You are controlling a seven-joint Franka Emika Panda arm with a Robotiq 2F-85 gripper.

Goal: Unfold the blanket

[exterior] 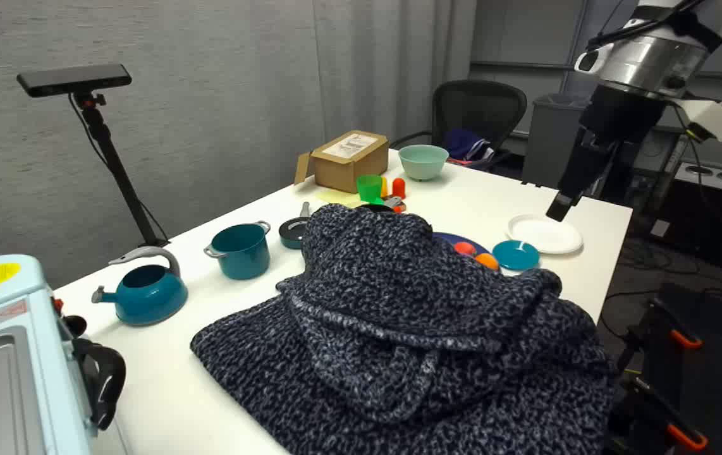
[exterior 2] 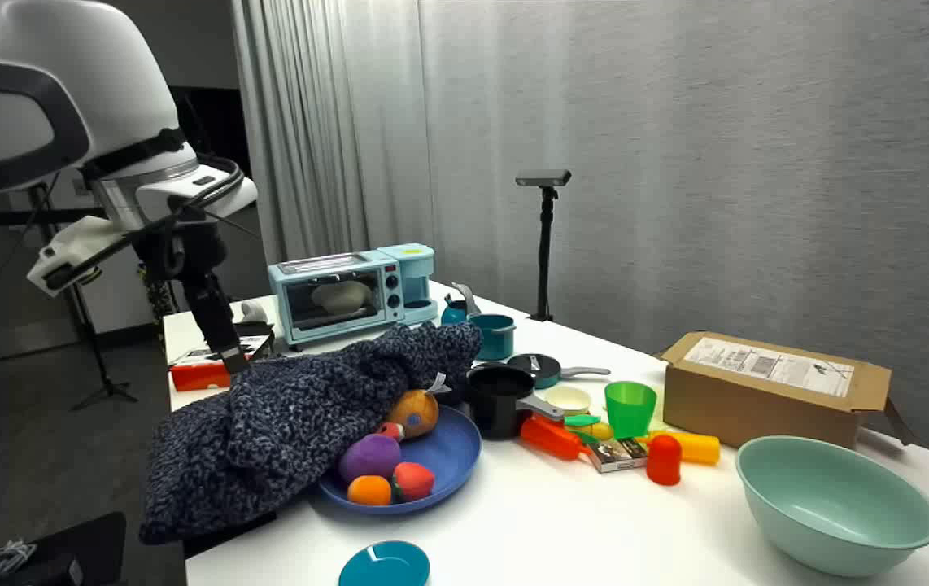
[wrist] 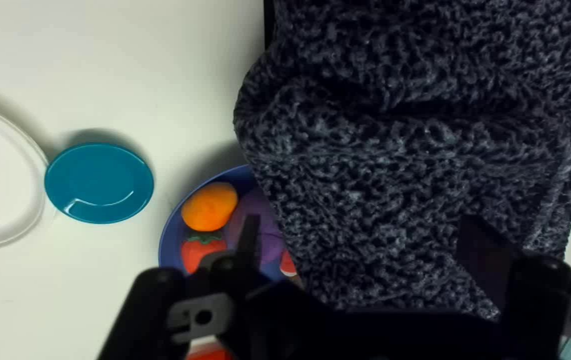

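The blanket [exterior: 392, 303] is a dark navy-and-grey speckled knit. It lies bunched and partly folded on the white table, with a raised hump and ridges. In an exterior view the blanket [exterior 2: 294, 415] hangs over the table edge and covers part of a blue plate [exterior 2: 452, 464]. In the wrist view the blanket [wrist: 390, 125] fills the right and middle. My gripper [wrist: 360, 220] is open with its fingers wide apart; the blanket shows between and beyond them. In an exterior view my gripper [exterior: 562, 207] hangs above the table near the white plate, and nothing shows held in it.
The blue plate holds several toy foods, including an orange one [exterior 2: 369, 491]. A teal saucer [wrist: 99, 183] and white plate [exterior: 544, 234] lie beside it. A teal pot [exterior: 241, 251], kettle [exterior: 149, 295], toaster oven [exterior 2: 334, 297], cardboard box [exterior 2: 757, 403] and green bowl [exterior 2: 835, 505] stand around.
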